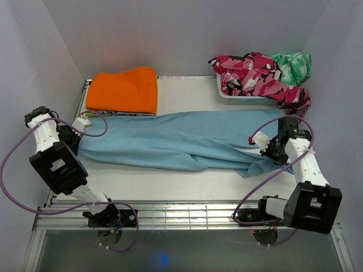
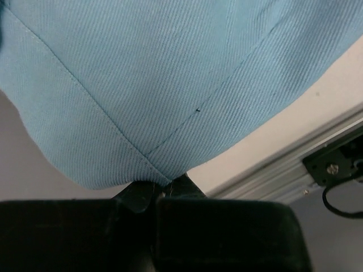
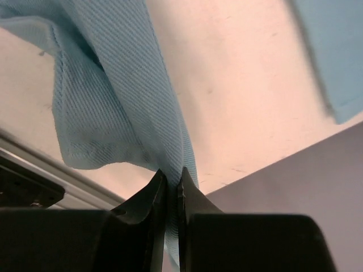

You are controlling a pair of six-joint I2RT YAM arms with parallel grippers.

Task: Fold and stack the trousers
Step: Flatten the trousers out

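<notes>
The light sky-blue trousers (image 1: 181,139) lie stretched left to right across the middle of the table. My left gripper (image 1: 79,141) is at their left end, shut on a seamed edge of the trousers (image 2: 164,96), with the cloth pinched between the dark fingertips (image 2: 139,195). My right gripper (image 1: 272,148) is at their right end and shut on a fold of the trousers (image 3: 125,113), which runs down between the jaws. Both held ends are lifted well clear of the tabletop.
An orange folded garment (image 1: 125,90) lies at the back left. A white basket (image 1: 238,96) at the back right holds a pink camouflage garment (image 1: 255,73) and a green one (image 1: 292,65). A metal rail (image 1: 187,215) runs along the near edge.
</notes>
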